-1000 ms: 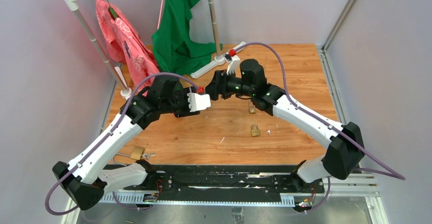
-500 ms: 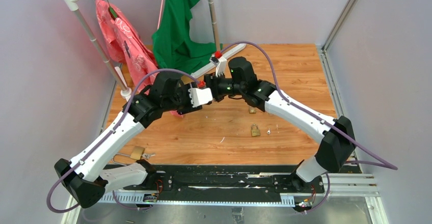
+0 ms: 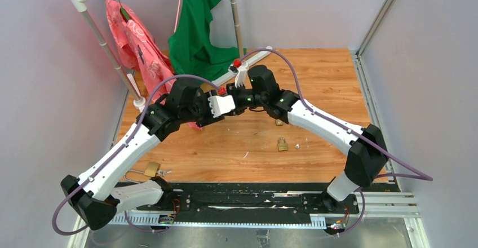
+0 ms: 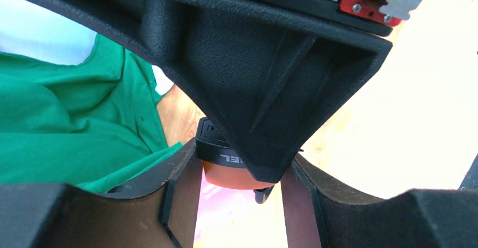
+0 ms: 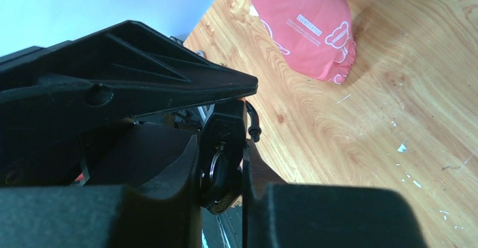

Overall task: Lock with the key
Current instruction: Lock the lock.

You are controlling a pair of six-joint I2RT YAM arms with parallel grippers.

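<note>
Two tools meet in mid-air above the tabletop (image 3: 327,84), and your padlock sits between them. Your left tool (image 4: 239,194) stands half open, clamped on the orange padlock (image 4: 234,175) by its body. Your right tool (image 5: 221,172) is pinched narrow on the black key head (image 5: 222,166) at the lock's end. Keep the key in line with the keyway, turn with the wrist only, and let the left hold firm. Beneath the padlock, two small brass padlocks (image 3: 282,144) lie on the wood; behind it hang a pink garment (image 3: 138,45) and a green garment (image 3: 197,28).
</note>
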